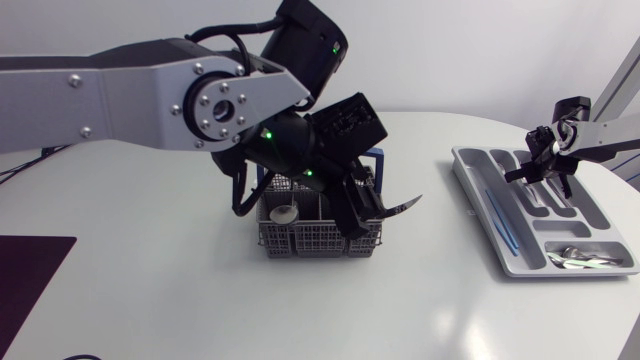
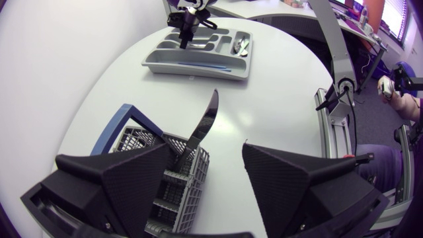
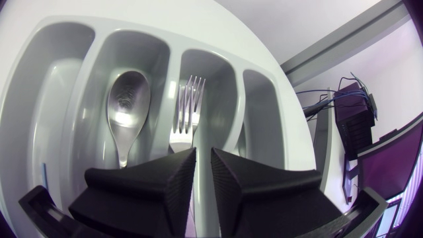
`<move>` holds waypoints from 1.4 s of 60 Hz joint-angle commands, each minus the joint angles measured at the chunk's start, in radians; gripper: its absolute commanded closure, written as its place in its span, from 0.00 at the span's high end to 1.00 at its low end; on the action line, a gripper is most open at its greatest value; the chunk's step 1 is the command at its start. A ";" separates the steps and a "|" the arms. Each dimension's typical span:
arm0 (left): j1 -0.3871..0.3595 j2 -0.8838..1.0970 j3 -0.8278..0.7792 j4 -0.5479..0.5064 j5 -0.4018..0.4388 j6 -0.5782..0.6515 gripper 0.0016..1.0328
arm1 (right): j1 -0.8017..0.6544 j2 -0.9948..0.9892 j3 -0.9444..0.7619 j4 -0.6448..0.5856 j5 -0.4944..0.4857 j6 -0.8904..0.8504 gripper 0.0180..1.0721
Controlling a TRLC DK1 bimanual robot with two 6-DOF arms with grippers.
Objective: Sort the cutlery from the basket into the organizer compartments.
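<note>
basket (image 1: 300, 240): grey mesh, a black knife (image 2: 203, 125) leans out over its rim | my left gripper (image 2: 207, 147): above the basket, fingers spread wide | organizer (image 1: 466, 180): spoon (image 3: 127, 106) lies in one compartment, fork (image 3: 187, 109) over the next | my right gripper (image 3: 203, 155): fingers nearly together, just above the fork handle

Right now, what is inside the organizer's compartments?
A spoon and a fork lie in neighbouring compartments of the organizer; a thin blue piece lies in the long one, silver cutlery in the end one. The right gripper covers the fork's handle.
</note>
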 commanded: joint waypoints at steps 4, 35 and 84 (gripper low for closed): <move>-0.019 0.019 0.018 0.003 -0.026 -0.028 0.73 | -0.007 -0.085 -0.077 0.004 -0.036 0.029 0.41; -0.097 0.091 -0.088 0.195 -0.139 0.144 0.73 | 0.021 -0.501 -0.467 0.093 -0.253 0.000 0.71; -0.166 0.201 -0.098 0.402 -0.374 0.020 0.41 | 0.085 -0.685 -0.654 0.109 -0.276 -0.015 0.74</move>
